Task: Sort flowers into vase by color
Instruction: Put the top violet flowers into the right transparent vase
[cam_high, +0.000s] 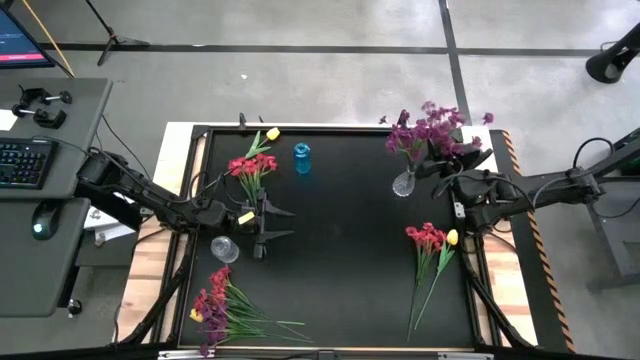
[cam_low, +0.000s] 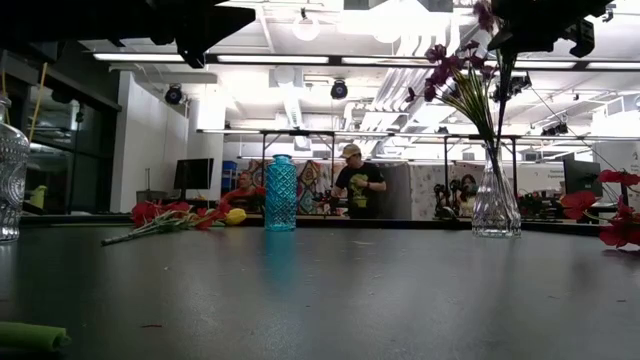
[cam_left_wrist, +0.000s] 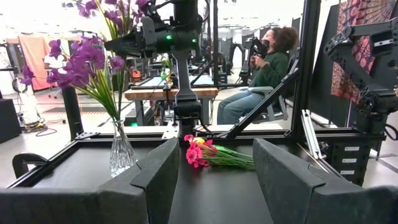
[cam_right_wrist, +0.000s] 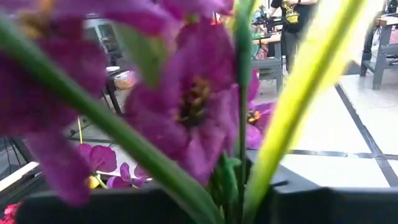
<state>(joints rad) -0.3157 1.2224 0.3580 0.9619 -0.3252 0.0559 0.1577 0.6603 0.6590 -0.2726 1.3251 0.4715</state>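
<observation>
Purple flowers (cam_high: 432, 128) — thin green stems in clear vase (cam_high: 404, 184); right tool (cam_high: 447, 163) gripping stems, left tool (cam_high: 272, 223) open.

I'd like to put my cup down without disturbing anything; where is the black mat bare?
The middle is free, between the blue vase, the clear vase of purple flowers and the red flowers at right. Crowded: the left side, around the left tool, and the near-left bunch.

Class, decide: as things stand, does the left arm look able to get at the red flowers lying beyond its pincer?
Probably yes. The left pincer stands open well short of the red flowers, with only bare tabletop between them.
</observation>
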